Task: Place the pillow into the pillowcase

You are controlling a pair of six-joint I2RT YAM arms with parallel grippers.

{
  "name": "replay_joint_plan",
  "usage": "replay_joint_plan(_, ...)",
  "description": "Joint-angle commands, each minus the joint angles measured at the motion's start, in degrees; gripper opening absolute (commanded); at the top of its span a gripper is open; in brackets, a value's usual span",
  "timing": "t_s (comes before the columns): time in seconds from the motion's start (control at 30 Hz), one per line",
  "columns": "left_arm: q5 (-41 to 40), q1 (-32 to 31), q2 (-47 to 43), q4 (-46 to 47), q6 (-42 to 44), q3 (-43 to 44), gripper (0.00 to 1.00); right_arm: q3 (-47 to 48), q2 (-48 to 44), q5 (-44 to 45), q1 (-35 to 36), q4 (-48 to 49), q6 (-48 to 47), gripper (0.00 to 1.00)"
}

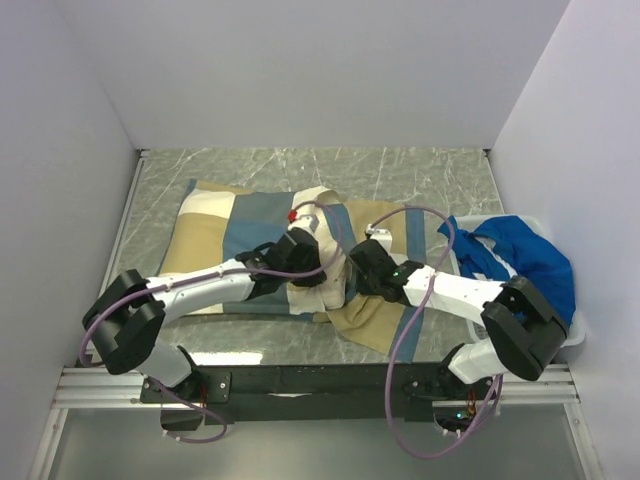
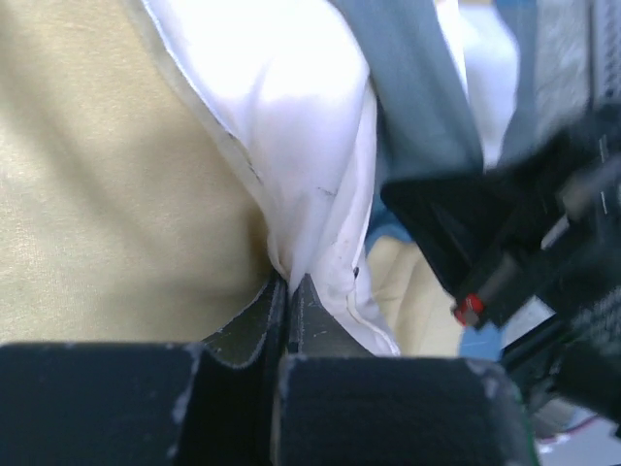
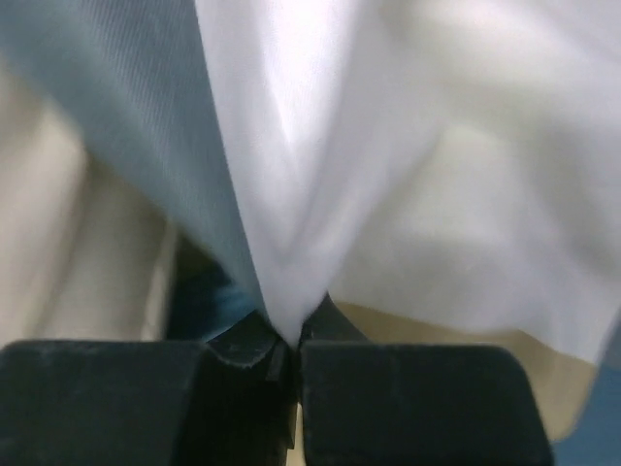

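Quick update from the remote desk. Both grippers are pinching cloth right now. In the left wrist view the left gripper (image 2: 289,286) has its jaws pressed together on a fold of white fabric with a tan panel on the left of it. In the right wrist view the right gripper (image 3: 281,335) is clamped the same way on white fabric, with a slate-blue panel running down the left side. I read both as the white block near the mouth of the pillowcase (image 1: 215,235), though up this close I can't rule out some pillow in the pinch.

From the top camera the case runs left to right across the marble table (image 1: 300,165), and its left half looks puffed, so I reckon most of the pillow (image 1: 325,292) is inside already, with just a cream bit showing mid-frame between the two wrists.

The key thing is that the bulk sits left of both grippers, long axis left-right, and the slack tan flap trails to the lower right. Both arms are about equally close to the mouth, so I'd tug that edge rightward.
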Motion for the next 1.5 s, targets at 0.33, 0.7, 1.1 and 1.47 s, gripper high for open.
replay_joint_plan(0.33,1.6,10.2,15.0,4.5,-2.6,13.1,0.01,0.8,-32.2,-16.0,5.6,-4.8,-9.6,0.0)
replay_joint_plan(0.7,2.6,1.1,8.8,7.3,-4.2,2.5,0.05,7.0,-20.6,-15.4,-0.6,-3.5,-12.0,0.0)
replay_joint_plan(1.1,-7.4,-4.2,-17.5,-3.7,-9.3,-13.8,0.1,0.4,-21.3,-21.5,-7.1,-0.4,-13.0,0.46)
replay_joint_plan(1.47,-13.4,-12.5,-11.8,-8.1,-6.6,-7.6,0.55,3.5,-29.5,-11.0,-7.1,-8.3,-11.4,0.66)
